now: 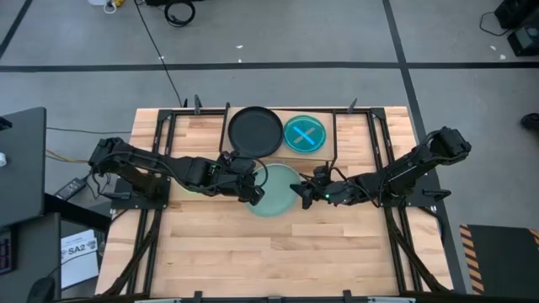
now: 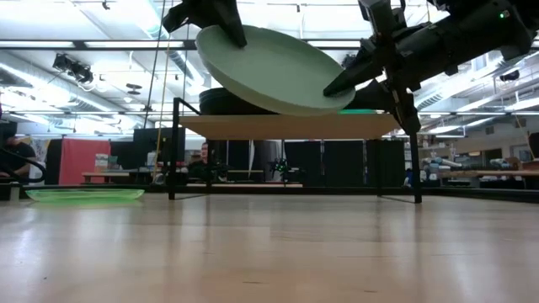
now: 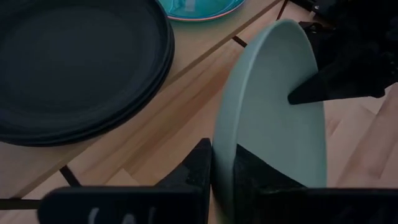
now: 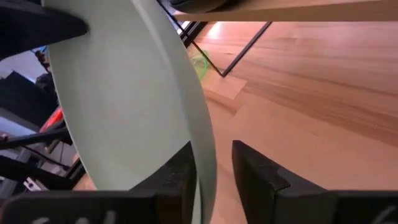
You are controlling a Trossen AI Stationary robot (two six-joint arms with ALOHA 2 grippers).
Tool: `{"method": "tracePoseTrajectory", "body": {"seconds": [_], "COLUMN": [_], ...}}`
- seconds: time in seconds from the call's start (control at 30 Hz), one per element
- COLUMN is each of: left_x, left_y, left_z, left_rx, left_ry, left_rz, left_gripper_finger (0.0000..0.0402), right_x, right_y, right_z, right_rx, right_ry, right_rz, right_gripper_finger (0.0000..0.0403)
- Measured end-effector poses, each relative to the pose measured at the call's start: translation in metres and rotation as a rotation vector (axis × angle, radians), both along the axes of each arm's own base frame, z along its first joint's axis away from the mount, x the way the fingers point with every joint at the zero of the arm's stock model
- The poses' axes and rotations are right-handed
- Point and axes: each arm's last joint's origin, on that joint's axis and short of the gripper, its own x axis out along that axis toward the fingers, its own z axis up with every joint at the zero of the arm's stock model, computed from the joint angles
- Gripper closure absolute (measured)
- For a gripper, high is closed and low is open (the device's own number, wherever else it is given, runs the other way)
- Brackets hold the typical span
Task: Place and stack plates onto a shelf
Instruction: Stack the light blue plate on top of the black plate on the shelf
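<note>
The left gripper [image 1: 253, 190] pinches one edge of the mint plate [image 1: 274, 190], and the right gripper [image 1: 305, 194] is opening at the other edge. The left gripper alone holds the plate up in the air, tilted, just in front of the shelf [image 2: 286, 125] and a bit higher than its top. On the shelf sits a stack of black plates [image 1: 255, 132], and beside it a blue plate [image 1: 304, 135]. A green plate [image 2: 84, 194] lies flat on the counter [image 2: 269, 252], off to the side.
</note>
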Motion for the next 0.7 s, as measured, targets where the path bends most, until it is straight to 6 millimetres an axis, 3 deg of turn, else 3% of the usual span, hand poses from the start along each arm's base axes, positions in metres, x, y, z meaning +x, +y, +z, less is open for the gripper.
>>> {"method": "tracePoseTrajectory", "body": {"seconds": [0.27, 0.7], "left_x": [-0.001, -0.004], "left_y": [0.0, -0.001], "left_z": [-0.001, -0.005], "left_rx": [-0.027, -0.099], "left_ry": [0.022, 0.106], "left_rz": [-0.022, -0.107], "left_gripper_finger": [0.0362, 0.0378], "right_x": [0.001, 0.001], "right_y": [0.003, 0.012], "right_z": [-0.001, -0.003], "right_rx": [-0.102, -0.145], "right_ry": [0.057, 0.1], "right_rz": [0.153, 0.534], "right_gripper_finger": [0.0249, 0.0246]}}
